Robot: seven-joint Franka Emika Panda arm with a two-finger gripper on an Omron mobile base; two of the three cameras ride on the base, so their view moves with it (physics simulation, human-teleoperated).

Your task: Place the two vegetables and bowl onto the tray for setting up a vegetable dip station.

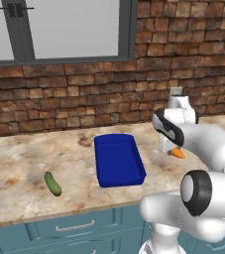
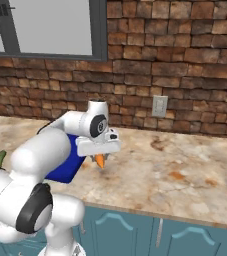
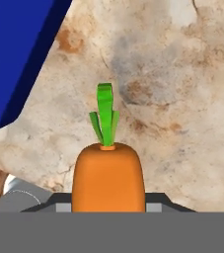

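Both base cameras look forward and down over the worktop (image 1: 29, 163) (sharing the blue tray (image 1: 118, 159)); the hand camera hovers close above.

Nothing to read here, folks. No text, labels, brands, numbers or signs on anything in sight.

A red-brown brick wall (image 1: 84, 94) is seen across the middle of the frame. A grey-framed window (image 1: 59, 30) is set in the upper left. A beige marbled counter (image 2: 185, 175) is spread below, with teal drawers (image 1: 69, 230) underneath. A pale outlet plate (image 2: 159, 106) is fixed on the bricks.
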